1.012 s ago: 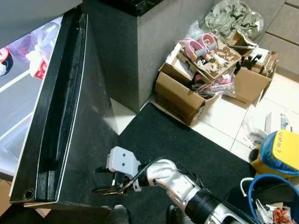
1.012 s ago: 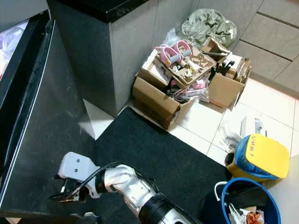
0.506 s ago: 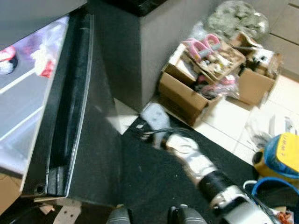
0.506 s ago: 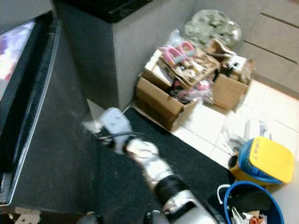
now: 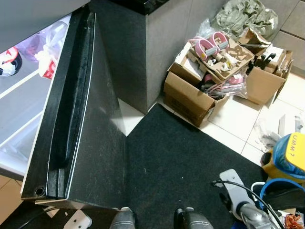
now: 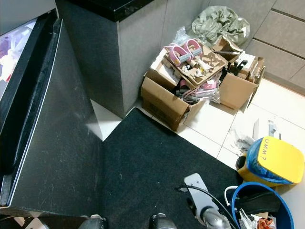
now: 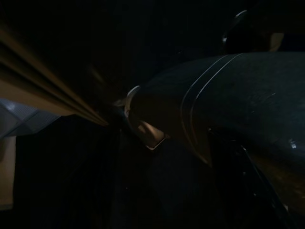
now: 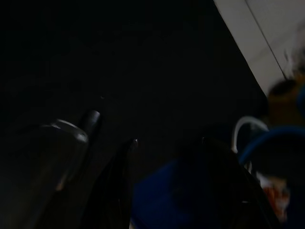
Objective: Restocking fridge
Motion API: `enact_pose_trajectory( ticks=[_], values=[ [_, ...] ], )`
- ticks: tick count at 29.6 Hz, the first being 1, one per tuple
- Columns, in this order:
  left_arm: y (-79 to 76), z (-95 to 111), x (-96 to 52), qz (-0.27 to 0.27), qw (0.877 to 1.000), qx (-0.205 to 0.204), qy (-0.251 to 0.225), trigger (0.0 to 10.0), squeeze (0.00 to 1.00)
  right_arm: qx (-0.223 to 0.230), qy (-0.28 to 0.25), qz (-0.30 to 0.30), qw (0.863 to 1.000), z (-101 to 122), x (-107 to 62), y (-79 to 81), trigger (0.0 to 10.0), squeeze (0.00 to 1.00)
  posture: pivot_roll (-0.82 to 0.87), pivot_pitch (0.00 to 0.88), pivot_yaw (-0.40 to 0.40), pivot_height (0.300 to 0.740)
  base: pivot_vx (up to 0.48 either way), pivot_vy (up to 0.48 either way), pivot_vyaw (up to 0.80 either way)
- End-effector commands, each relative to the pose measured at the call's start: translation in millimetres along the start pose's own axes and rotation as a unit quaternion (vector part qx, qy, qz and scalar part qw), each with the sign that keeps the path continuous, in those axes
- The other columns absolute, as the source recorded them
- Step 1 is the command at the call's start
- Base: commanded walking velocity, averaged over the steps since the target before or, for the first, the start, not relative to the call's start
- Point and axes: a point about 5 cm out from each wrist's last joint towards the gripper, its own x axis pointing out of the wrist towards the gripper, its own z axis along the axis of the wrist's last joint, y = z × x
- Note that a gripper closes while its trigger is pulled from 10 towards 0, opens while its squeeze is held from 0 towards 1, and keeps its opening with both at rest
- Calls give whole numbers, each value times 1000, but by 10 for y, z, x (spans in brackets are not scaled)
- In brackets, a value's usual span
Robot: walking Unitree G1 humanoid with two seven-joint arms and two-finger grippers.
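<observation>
Two jaws of unclear state: right gripper (image 5: 238, 202) low over black mat (image 5: 181, 162), beside open fridge door (image 5: 90, 143).

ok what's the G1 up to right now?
It stands on the black mat beside the open fridge door, and neither arm is handling anything. The right arm is low at its side, near the blue bucket and the yellow-lidded container. Bags sit on the fridge shelves. Open cardboard boxes full of clutter stand on the tile floor by the counter. No restocking item is in hand yet.
</observation>
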Motion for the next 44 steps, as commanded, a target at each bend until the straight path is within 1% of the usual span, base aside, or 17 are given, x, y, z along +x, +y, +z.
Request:
enact_pose_trajectory(
  ticks=[1,6,7,9,11,13,17,18,20,23,28,33,36,40,41,42,44],
  values=[
    [-10,-86,-106,-9,1000,-2,18,10000,0,26,14,-15,999,-177,-43,-43,10000,0,-6,213,-42,740,0,0,0],
    [-65,-97,-172,-34,999,8,14,10000,0,38,18,-20,999,-299,-77,-32,10000,0,-2,215,-41,740,0,0,0],
    [-58,34,-211,-38,998,37,-22,10000,0,39,16,-17,999,-330,-86,-9,10000,0,6,217,-42,740,0,0,0],
    [-33,121,-202,-31,997,52,-43,10000,0,36,13,-15,999,-325,-84,4,10000,0,5,216,-40,740,0,0,0],
    [24,301,-147,-8,994,74,-81,10000,0,34,8,-13,999,-303,-76,24,10000,0,0,214,-38,740,0,0,0],
    [48,561,-114,-11,989,93,-118,10000,0,37,0,-11,999,-252,-62,43,10000,0,-5,214,-36,740,0,0,0],
    [22,844,-218,-35,984,101,-145,10000,0,38,-10,-6,999,-216,-53,72,10000,0,-1,217,-36,740,0,0,0],
    [19,940,-302,-46,983,82,-157,10000,0,33,-10,-2,999,-221,-54,88,10000,0,5,219,-37,740,0,0,0],
    [10,976,-353,-56,983,69,-159,10000,0,32,-10,-1,999,-226,-55,96,10000,0,10,219,-37,740,0,0,0],
    [-96,1113,-551,-127,978,6,-166,10000,0,30,-9,4,1000,-237,-56,117,10000,0,18,219,-37,740,0,0,0],
    [-190,1194,-608,-186,962,-74,-188,10000,0,30,-15,6,999,-192,-43,134,10000,0,6,216,-35,740,0,0,0],
    [-124,1158,-543,-169,965,-79,-186,10000,0,28,-17,6,999,-182,-41,128,10000,0,2,214,-36,740,0,0,0],
    [-178,1247,-369,-138,969,-67,-191,10000,0,26,-17,5,1000,-197,-46,110,10000,0,-3,212,-35,740,0,0,0],
    [-216,1316,-289,-121,971,-63,-196,10000,0,25,-16,4,1000,-201,-47,100,10000,0,-5,210,-37,740,0,0,0],
    [-235,1406,-113,-71,973,-49,-213,10000,0,23,-17,4,1000,-199,-47,96,10000,0,-10,207,-36,740,0,0,0],
    [-235,1406,-113,-71,973,-49,-213,10000,0,23,-17,4,1000,-199,-47,96,10000,0,-10,207,-36,740,0,0,0],
    [-211,1454,-41,-34,974,-39,-222,10000,0,22,-18,4,1000,-193,-46,97,10000,0,-14,206,-38,740,0,0,0]
  ],
)
